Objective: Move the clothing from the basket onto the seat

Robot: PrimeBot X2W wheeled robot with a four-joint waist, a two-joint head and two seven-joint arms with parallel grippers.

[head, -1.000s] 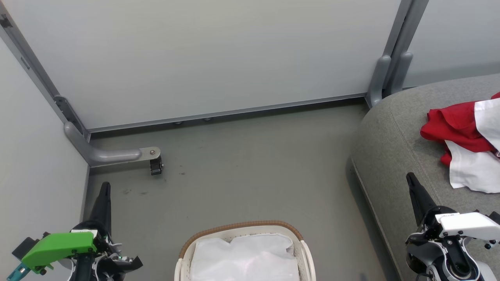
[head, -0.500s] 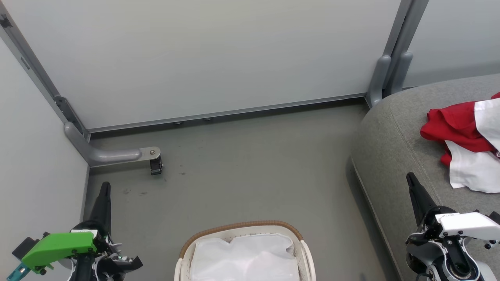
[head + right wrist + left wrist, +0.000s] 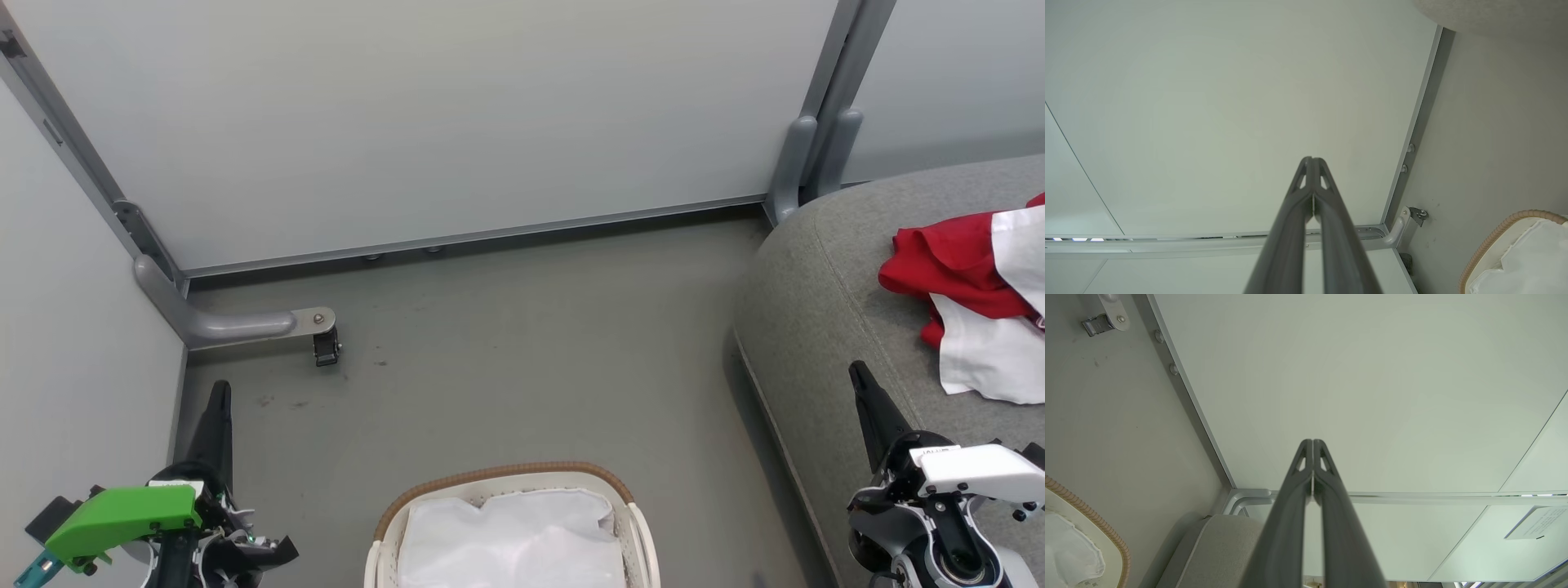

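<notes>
The clothing (image 3: 971,286), red fabric with white panels, lies bunched on the grey seat (image 3: 824,302) at the right of the head view. The white basket (image 3: 629,510) with its brown rim sits on the floor at bottom centre, holding just its white liner (image 3: 510,539). My left gripper (image 3: 219,392) stands at the lower left, shut and holding nothing; the left wrist view has its fingertips (image 3: 1312,443) pressed together. My right gripper (image 3: 857,371) rests over the seat's front edge at the lower right, shut with nothing in it, fingertips (image 3: 1311,160) touching in the right wrist view.
Pale partition walls (image 3: 457,114) enclose the grey floor (image 3: 522,359) behind and on the left. A grey metal foot with a black caster (image 3: 325,347) juts out at the left, and a grey post (image 3: 804,163) stands by the seat's back corner.
</notes>
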